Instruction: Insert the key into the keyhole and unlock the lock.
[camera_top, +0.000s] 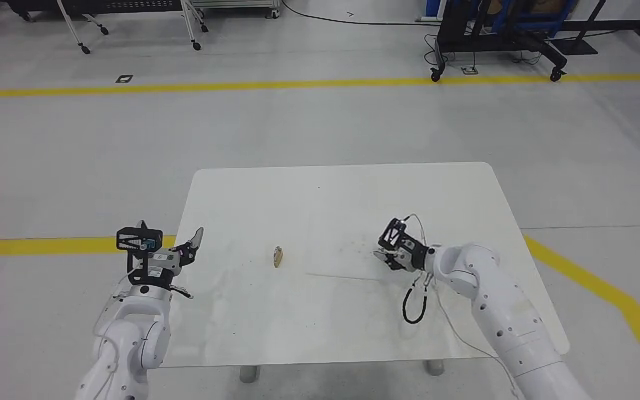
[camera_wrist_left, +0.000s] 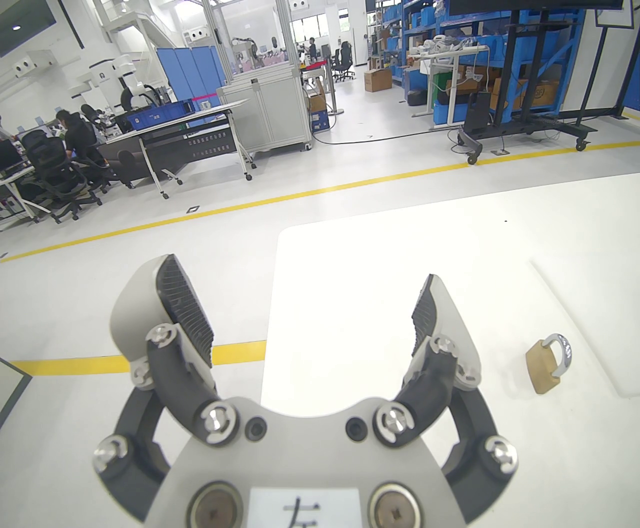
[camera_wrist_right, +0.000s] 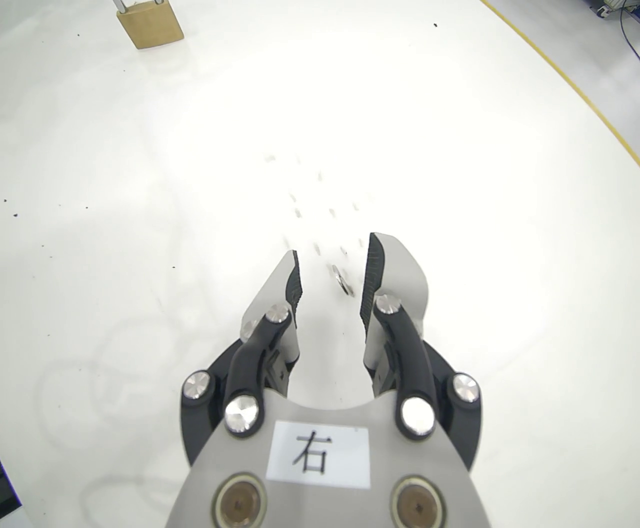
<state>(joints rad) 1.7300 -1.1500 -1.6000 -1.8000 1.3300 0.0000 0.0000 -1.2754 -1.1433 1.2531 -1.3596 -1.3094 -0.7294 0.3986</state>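
Okay, closest to me on the right side, my right gripper (camera_wrist_right: 334, 247) sits low over the white table (camera_top: 330, 200). Its fingers (camera_wrist_right: 400, 270) are spread apart and pinch nothing. The key (camera_wrist_right: 342, 283), a small silvery piece, lies on the tabletop in the gap between them, nearer one finger than the other. I cannot tell whether it touches that finger.

On the other side, my left gripper (camera_wrist_left: 300, 270) hangs at the table's left edge. Its fingers (camera_wrist_left: 182, 300) are opened wide and it is empty, with one finger over the floor and the other over the tabletop.

A little further in lies the lock (camera_top: 278, 256), roughly midway between the two grippers and well apart from both. It has a brass body and a silver shackle, and it rests on the table with nothing touching it.

Small dark specks and faint scuffs mark the surface around the right gripper. Past the table's far edge the pale floor carries a yellow line (camera_top: 300, 85) running across.
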